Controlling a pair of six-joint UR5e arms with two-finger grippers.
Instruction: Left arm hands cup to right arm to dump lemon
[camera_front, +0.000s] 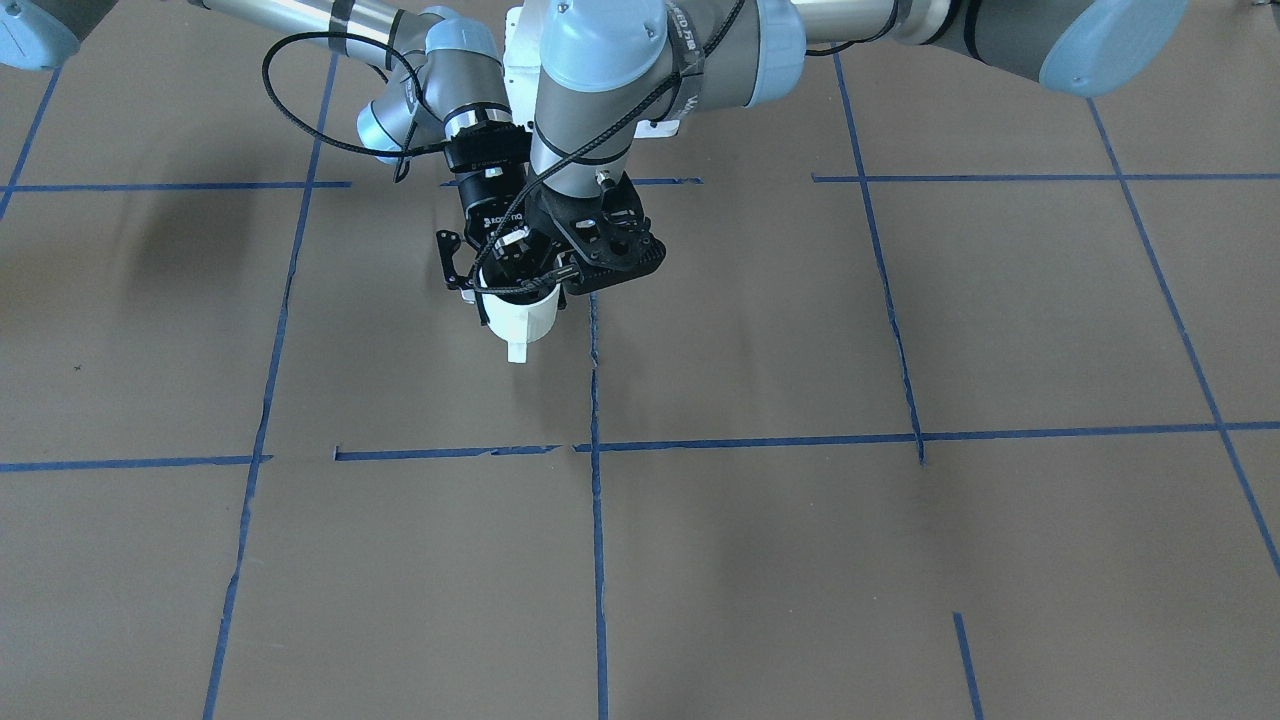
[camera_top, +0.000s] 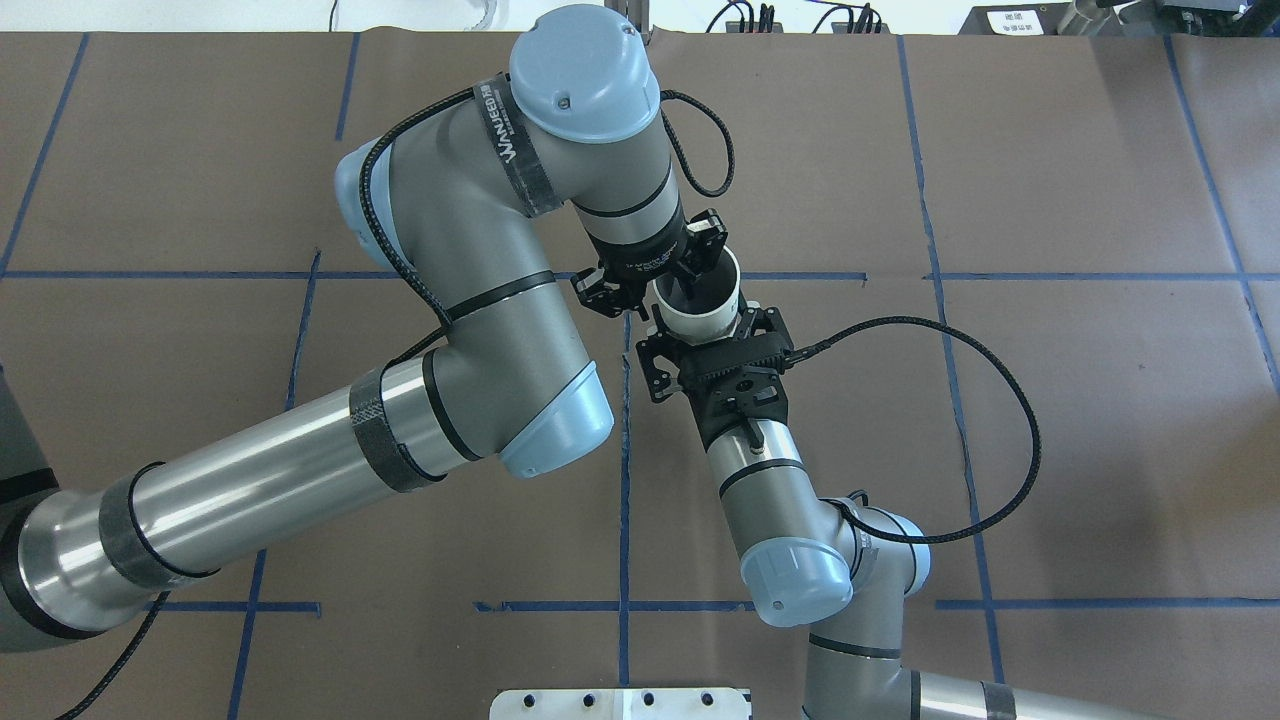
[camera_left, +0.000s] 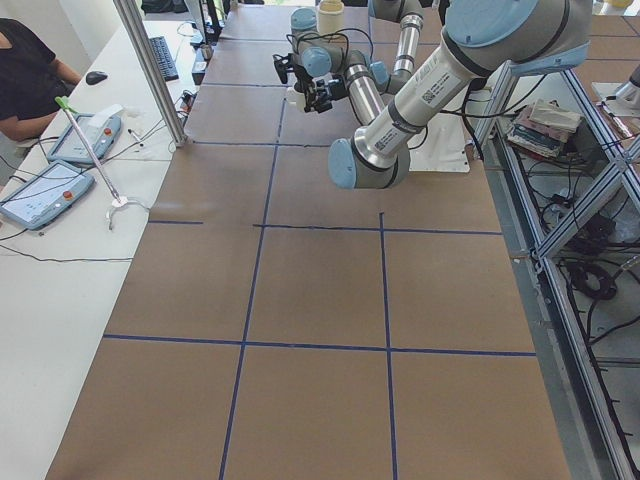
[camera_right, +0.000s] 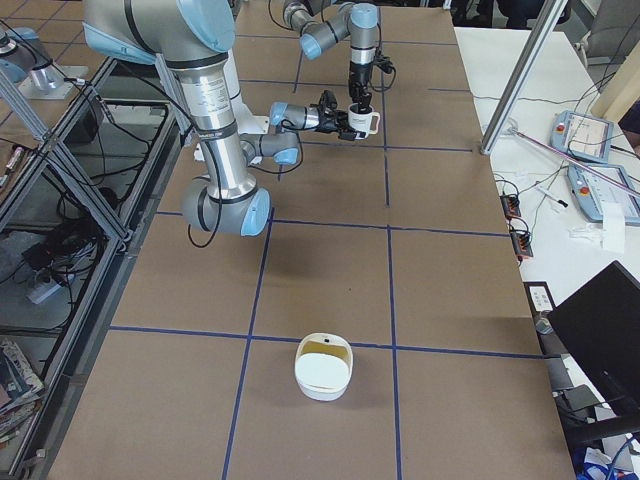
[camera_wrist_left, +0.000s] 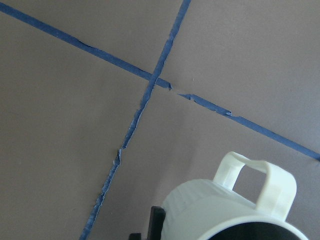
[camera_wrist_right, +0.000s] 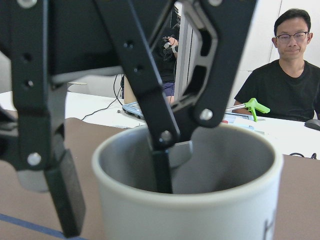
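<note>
My right gripper (camera_top: 708, 338) stands wide astride the cup (camera_top: 697, 318); the left gripper (camera_top: 665, 292) is closing on its rim. I should close squarely, keeping it level, before release

Worktop (camera_front: 760, 560): flat, covered in brown paper, marked into large rectangles by blue tape lines (camera_front: 598, 560); tape torn and wavy in places, some lines broken by gaps. White container (camera_right: 323, 367), yellowish inside, sits on the paper at the robot's right end, on a tape line. White mounting plate (camera_top: 620, 703) lies at the robot-side edge.
</note>
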